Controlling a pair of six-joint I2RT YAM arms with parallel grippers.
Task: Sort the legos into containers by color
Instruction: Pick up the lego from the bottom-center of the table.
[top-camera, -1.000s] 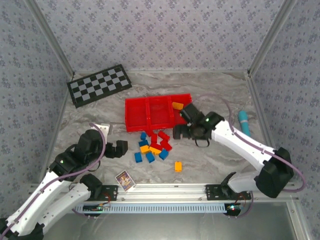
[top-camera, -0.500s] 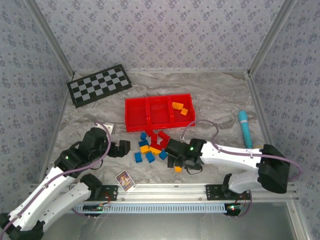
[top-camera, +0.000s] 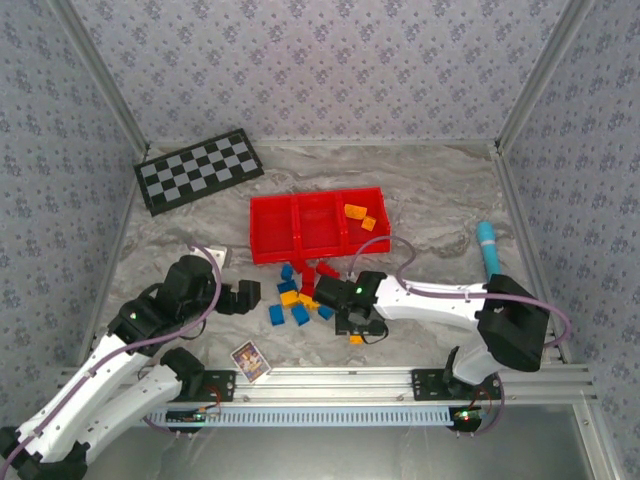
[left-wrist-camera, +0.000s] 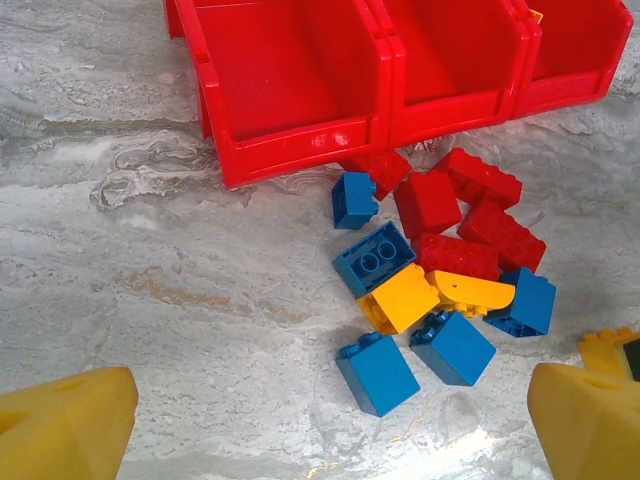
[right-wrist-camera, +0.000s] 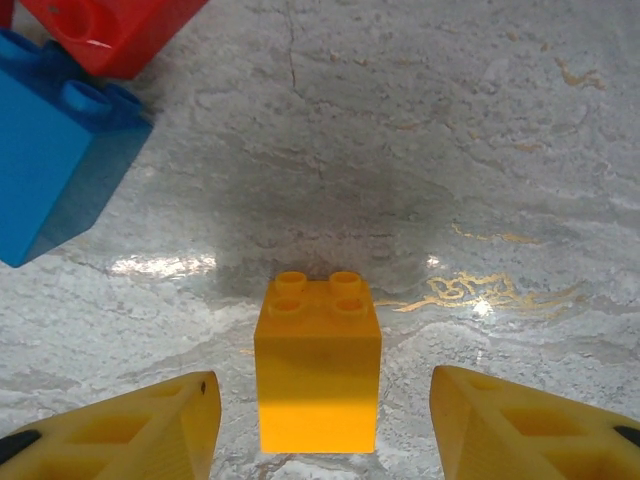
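Observation:
The red tray (top-camera: 300, 248) has three compartments; two orange legos (top-camera: 361, 216) lie in the right one. The left and middle compartments (left-wrist-camera: 290, 70) look bare. In front of the tray sits a pile of legos (top-camera: 300, 293): red (left-wrist-camera: 455, 215), blue (left-wrist-camera: 378, 372) and orange (left-wrist-camera: 404, 298). A lone orange brick (right-wrist-camera: 318, 375) lies on its side on the table between the fingers of my open right gripper (right-wrist-camera: 320, 430), untouched by either. My right gripper (top-camera: 352, 325) hangs low over it. My left gripper (top-camera: 245, 297) is open, left of the pile, holding nothing.
A checkerboard (top-camera: 198, 170) lies at the back left. A picture card (top-camera: 250, 360) sits near the front rail. A teal cylinder (top-camera: 487, 245) lies at the right. A blue brick (right-wrist-camera: 55, 175) and a red one (right-wrist-camera: 110, 30) lie left of my right gripper.
My right gripper left the tray's right compartment and came down to the lone orange brick at the front. A second orange brick now shows in that compartment. The left arm barely moved.

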